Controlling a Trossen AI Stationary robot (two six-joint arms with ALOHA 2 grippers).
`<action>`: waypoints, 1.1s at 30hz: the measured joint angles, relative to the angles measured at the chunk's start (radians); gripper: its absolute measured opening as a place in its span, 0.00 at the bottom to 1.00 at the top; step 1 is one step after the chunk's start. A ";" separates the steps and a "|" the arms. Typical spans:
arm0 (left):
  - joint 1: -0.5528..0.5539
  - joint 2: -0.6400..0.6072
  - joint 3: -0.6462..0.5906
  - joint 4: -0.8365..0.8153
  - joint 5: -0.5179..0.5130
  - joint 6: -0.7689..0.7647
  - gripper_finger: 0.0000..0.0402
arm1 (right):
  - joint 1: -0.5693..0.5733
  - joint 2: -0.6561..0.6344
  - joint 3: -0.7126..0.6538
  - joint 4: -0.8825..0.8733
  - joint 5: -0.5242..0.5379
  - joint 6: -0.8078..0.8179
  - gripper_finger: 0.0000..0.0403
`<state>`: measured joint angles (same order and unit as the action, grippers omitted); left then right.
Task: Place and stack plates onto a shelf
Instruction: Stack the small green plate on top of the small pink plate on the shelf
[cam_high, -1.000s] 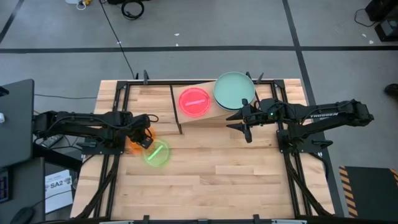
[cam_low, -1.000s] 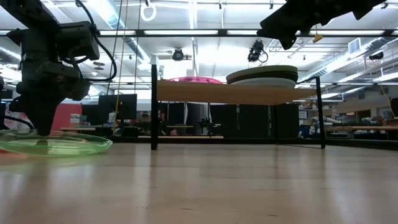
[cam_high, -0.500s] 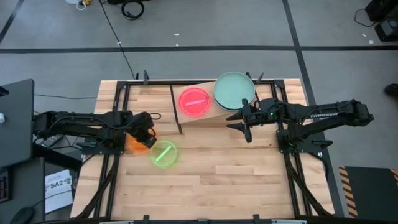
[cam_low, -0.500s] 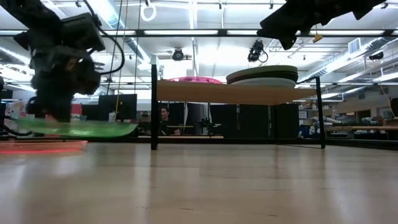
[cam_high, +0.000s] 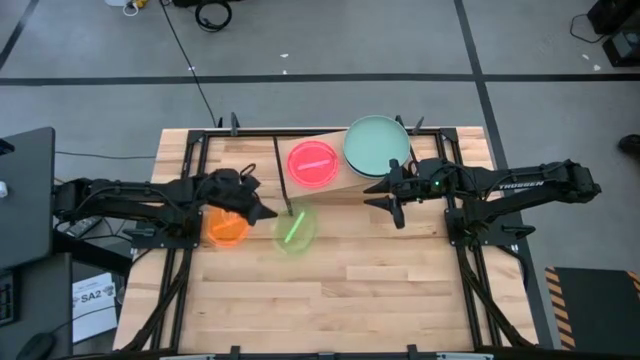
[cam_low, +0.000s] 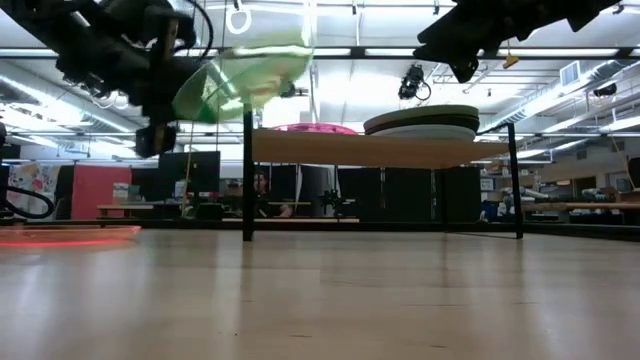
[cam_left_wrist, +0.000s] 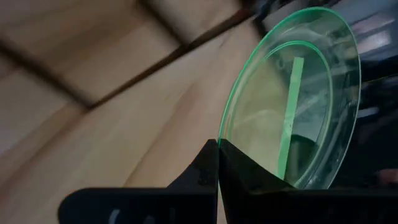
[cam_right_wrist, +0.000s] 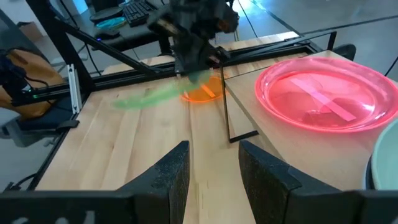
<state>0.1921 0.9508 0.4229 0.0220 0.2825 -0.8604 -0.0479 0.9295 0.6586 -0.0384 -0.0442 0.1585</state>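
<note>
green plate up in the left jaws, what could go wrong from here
The left gripper pinches the neon-green plate only at its rim, tilted in the air, so it may slip or swing out. It is near the shelf edge and black leg and could knock them. Landing off-centre on the pink plate, it might slide off onto the board.
</note>
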 joint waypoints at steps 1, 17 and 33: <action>0.000 0.000 0.000 0.036 -0.001 -0.001 0.01 | 0.000 0.000 0.000 0.000 0.007 0.000 0.36; 0.000 0.000 0.002 0.450 -0.446 0.259 0.01 | 0.000 0.000 0.001 0.163 0.160 -0.003 0.36; 0.000 0.000 0.002 0.742 -0.840 0.641 0.01 | 0.000 0.156 0.001 0.638 0.308 -0.246 0.36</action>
<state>0.1925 0.9504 0.4244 0.7645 -0.5572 -0.2197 -0.0483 1.0854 0.6594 0.5997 0.2639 -0.0872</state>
